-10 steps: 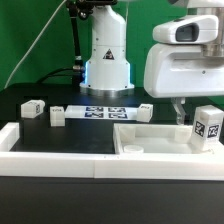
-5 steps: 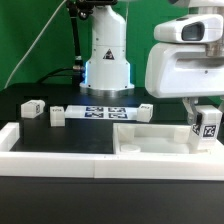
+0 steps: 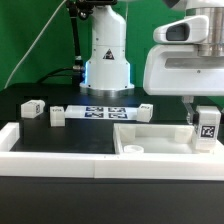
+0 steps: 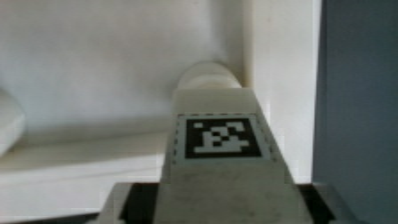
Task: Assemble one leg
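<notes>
My gripper (image 3: 203, 112) is shut on a leg (image 3: 207, 127), a short white block with a black-and-white tag. It holds the leg upright at the right end of the white square panel (image 3: 150, 140), at the exterior view's right. In the wrist view the held leg (image 4: 222, 140) runs out from between my fingers (image 4: 222, 205) over the panel's white surface (image 4: 89, 90). I cannot tell whether the leg's tip touches the panel. Three more legs lie on the table: two at the exterior view's left (image 3: 31, 108) (image 3: 57, 116) and one (image 3: 145, 110) behind the panel.
The marker board (image 3: 100, 111) lies behind the panel, in front of the arm's white base (image 3: 107, 60). A long white raised rail (image 3: 60, 145) runs along the front. The dark table (image 4: 365, 100) shows beside the panel in the wrist view.
The held leg has turned a little at the panel's right end. The other parts have not moved.
</notes>
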Robot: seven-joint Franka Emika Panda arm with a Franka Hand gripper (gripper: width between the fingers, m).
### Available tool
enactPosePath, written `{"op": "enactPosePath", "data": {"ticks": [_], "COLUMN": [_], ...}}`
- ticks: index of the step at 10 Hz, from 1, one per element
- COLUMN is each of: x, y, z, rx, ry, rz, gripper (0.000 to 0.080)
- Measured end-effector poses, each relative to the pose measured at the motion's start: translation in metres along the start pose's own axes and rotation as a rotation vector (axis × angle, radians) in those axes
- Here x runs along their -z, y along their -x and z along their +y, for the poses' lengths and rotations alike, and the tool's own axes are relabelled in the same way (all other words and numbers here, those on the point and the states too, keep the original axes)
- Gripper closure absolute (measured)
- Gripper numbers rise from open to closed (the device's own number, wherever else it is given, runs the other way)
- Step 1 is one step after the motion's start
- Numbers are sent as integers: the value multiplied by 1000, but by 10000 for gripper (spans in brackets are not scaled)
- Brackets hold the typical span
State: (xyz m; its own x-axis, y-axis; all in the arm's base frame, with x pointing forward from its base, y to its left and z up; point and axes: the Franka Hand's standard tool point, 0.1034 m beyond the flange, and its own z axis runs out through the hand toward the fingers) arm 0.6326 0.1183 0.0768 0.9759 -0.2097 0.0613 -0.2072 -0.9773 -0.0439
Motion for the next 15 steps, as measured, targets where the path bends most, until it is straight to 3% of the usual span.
{"op": "enactPosePath", "data": {"ticks": [4,10,14,15], "x": [-1,-1,-2,-2], "y": [0,7,7,7], "z": [4,3,2,2], "rx": [-411,-1117,-1247,-1200], "ry": [6,44,25,25], "rz": [6,22,1,1], "gripper": [508,507,496,318]}}
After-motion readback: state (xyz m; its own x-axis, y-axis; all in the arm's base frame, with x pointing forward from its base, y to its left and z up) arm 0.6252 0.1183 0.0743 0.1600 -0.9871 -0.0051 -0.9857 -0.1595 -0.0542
